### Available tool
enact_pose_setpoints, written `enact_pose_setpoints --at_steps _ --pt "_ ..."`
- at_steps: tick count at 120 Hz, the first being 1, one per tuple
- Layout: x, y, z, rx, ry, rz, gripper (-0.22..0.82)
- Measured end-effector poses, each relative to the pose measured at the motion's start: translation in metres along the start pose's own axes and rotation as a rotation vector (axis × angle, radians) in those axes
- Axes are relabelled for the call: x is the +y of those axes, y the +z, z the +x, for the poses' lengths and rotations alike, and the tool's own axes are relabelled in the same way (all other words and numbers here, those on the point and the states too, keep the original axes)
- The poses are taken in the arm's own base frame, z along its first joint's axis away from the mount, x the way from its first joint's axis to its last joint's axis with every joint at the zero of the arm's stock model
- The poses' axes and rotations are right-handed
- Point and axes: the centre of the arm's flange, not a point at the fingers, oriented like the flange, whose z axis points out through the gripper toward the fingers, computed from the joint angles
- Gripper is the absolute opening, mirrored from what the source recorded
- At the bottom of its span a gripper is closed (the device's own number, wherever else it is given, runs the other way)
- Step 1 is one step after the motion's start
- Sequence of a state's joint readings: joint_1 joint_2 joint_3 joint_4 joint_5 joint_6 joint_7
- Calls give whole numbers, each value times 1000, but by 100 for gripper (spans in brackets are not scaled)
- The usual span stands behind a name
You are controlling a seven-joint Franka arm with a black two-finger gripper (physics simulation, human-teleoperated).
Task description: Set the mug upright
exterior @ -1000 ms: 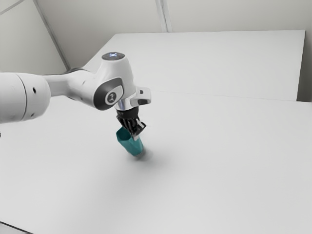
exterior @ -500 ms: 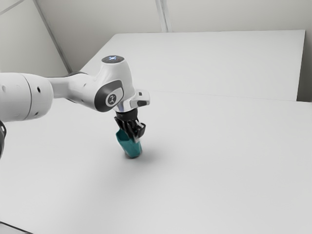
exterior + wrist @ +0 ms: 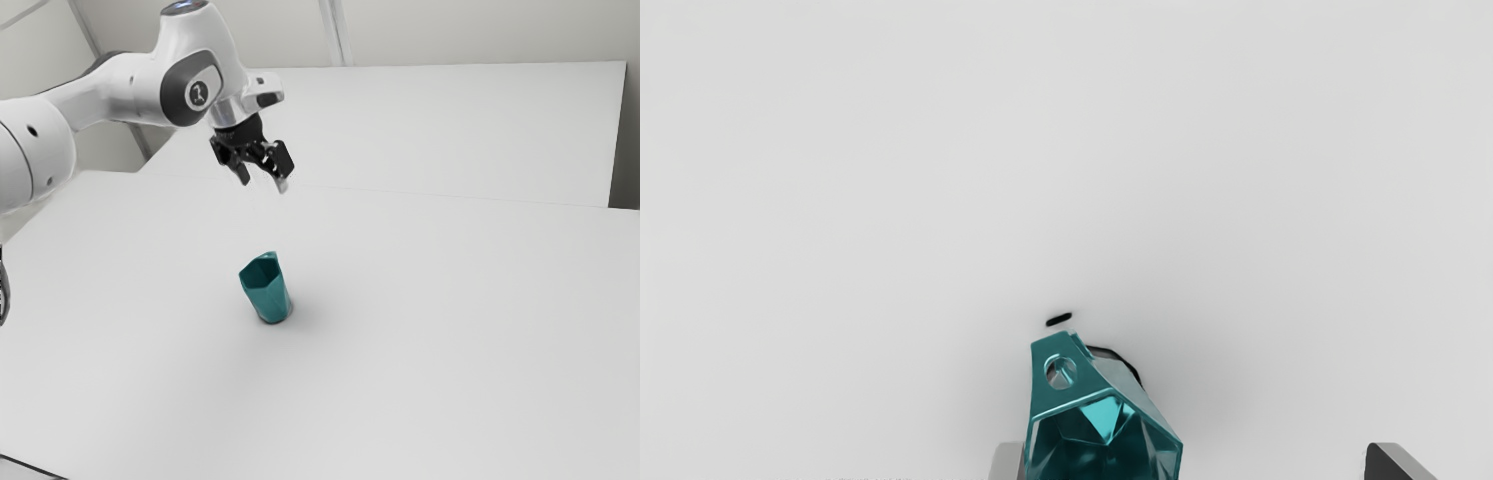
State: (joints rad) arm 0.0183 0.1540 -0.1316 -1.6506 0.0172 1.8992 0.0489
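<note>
A smooth, pale desk (image 3: 450, 350) spreads beneath the arm, with another flat pale surface (image 3: 450, 130) beyond it and light walls (image 3: 480, 30) behind, crossed by an upright strip (image 3: 337, 30). On the desk the teal mug (image 3: 268, 297) stands mouth up, and above it, well apart, hang the fingers (image 3: 282, 162), spread open. A short dark mark (image 3: 1058, 319) shows just beside the mug.

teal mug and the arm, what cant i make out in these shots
- Inner floor of the mug, exterior view: hidden by its own near wall.
- Part of the mug's rim, wrist view: cut off by the bottom edge.
- The arm's base, exterior view: cut off by the left edge.
- Dark mark beside the mug, wrist view: too small to identify.
</note>
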Motion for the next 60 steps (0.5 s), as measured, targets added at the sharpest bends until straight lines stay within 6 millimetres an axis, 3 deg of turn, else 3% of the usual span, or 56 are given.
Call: enact_pose_setpoints --at_steps 10,18,60 --pt "-16 -32 12 5 -25 -3 57" --pt "-18 -44 13 -13 -26 -6 58" --pt "-16 -47 2 -105 -6 -15 60"
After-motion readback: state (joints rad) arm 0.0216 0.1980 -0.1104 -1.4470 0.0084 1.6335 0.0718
